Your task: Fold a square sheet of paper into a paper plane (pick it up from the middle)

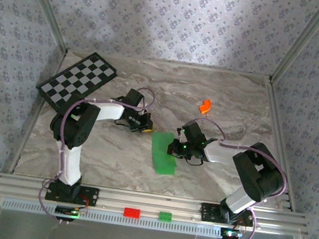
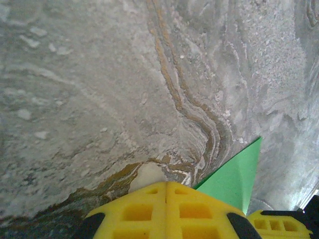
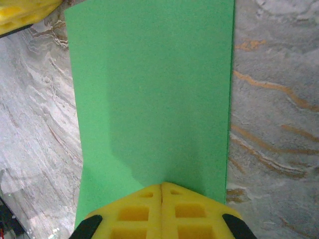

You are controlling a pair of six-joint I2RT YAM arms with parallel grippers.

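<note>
2 black-and-white arms (image 1: 78,126), looping lilac cables (image 1: 60,150), yellow gripper fingers (image 2: 144,211) with square moulded recesses

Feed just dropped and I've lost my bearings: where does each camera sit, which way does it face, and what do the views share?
Top external: fixed above and behind the bases, looking down on the marble table; left arm and right arm show.
Left wrist: on that wrist, looks past its shut left fingers onto marble, a corner of the green sheet at right.
Right wrist: on that wrist, looks past its shut right fingers along the sheet.
Shared: the green sheet appears in all three.
</note>
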